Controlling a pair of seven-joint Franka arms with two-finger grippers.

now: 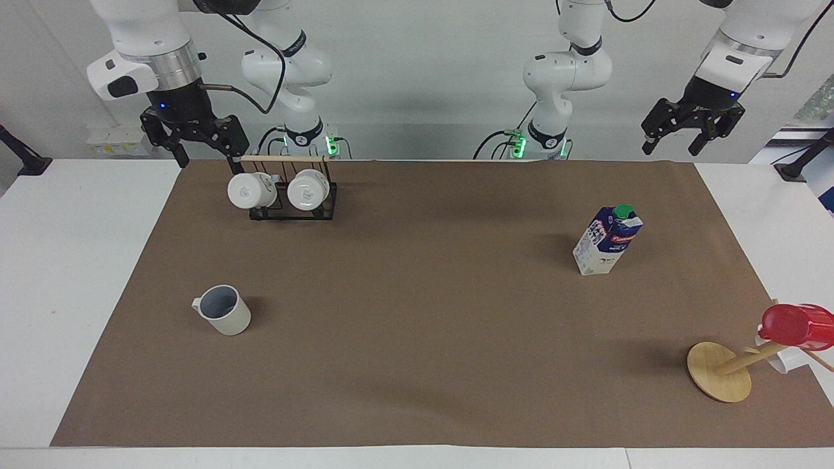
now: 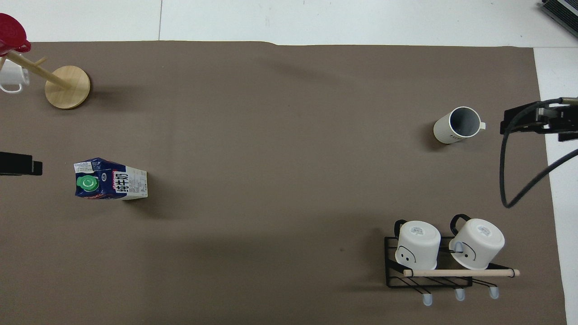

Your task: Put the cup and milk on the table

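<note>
Standing upright on the brown sheet, the cup (image 1: 223,310) sits toward the right arm's edge of the table (image 1: 39,273) and the milk (image 1: 607,240) toward the left arm's edge, well apart, each likely for its own arm. The right gripper (image 1: 193,139) and left gripper (image 1: 690,129) hang above the table's right and left sides, fingers spread, holding nothing.

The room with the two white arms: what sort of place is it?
Probably a robotics lab set up for kitchen-style practice: two white robot arms bolted at a white table covered by a brown paper sheet, with a blue-and-white milk carton and an off-white mug as props.
</note>
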